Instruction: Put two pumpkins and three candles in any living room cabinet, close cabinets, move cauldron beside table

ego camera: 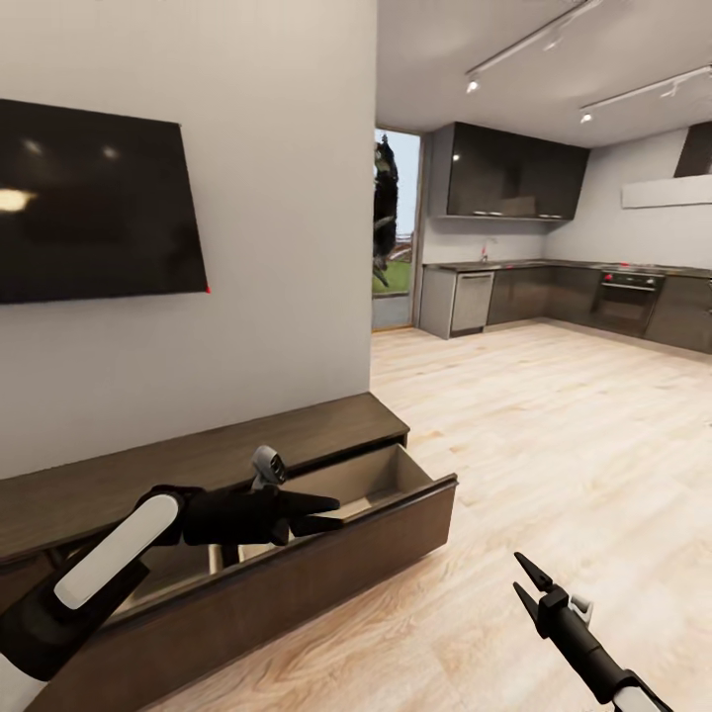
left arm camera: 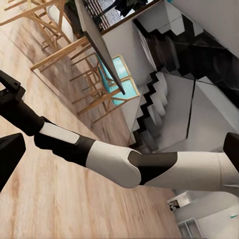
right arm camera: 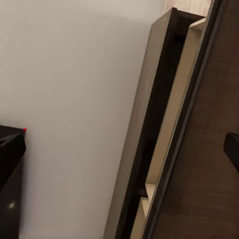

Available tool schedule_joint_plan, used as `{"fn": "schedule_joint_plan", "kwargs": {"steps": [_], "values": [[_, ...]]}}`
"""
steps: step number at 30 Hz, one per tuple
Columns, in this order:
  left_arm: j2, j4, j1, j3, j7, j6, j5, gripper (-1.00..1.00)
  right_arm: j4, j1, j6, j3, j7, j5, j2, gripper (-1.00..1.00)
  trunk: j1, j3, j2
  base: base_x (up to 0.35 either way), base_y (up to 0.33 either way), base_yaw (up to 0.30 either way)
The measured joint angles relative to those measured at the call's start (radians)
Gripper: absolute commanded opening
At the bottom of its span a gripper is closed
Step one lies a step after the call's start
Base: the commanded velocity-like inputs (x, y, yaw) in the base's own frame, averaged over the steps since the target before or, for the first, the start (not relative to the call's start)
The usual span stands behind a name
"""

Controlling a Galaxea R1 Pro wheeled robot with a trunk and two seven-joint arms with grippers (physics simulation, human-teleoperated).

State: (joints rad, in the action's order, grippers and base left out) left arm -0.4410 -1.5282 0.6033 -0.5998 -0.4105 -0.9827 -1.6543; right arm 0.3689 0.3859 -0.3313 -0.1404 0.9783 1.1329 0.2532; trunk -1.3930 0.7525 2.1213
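The cabinet [ego camera: 297,554] drawer stands open under the left gripper [ego camera: 321,514], whose fingers look wide open and empty, though that is hard to tell. The right gripper [ego camera: 524,583] hangs open. A careless push could jam the drawer.

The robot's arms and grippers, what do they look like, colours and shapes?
Both arms are black with glossy white shell panels. The left arm carries a long white panel and a small grey knob near the wrist. Each gripper, left and right, ends in two slim, pointed black fingers. No loose cables visible.
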Motion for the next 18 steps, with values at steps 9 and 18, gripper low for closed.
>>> {"fn": "schedule_joint_plan", "kwargs": {"steps": [9, 18], "values": [[-0.001, 0.000, 0.000, 0.000, -0.001, 0.000, 0.000, 1.00, -0.006, 0.000, 0.000, 0.000, 0.000, 0.000, 0.000, 1.00, 0.000, -0.008, 0.000, 0.000, 0.000, -0.210], [-0.001, 0.000, 0.000, 0.000, -0.002, 0.002, 0.000, 1.00, -0.016, 0.000, 0.000, -0.001, 0.000, 0.000, 0.001, 1.00, 0.000, -0.018, 0.000, 0.000, 0.000, -0.234]]}}
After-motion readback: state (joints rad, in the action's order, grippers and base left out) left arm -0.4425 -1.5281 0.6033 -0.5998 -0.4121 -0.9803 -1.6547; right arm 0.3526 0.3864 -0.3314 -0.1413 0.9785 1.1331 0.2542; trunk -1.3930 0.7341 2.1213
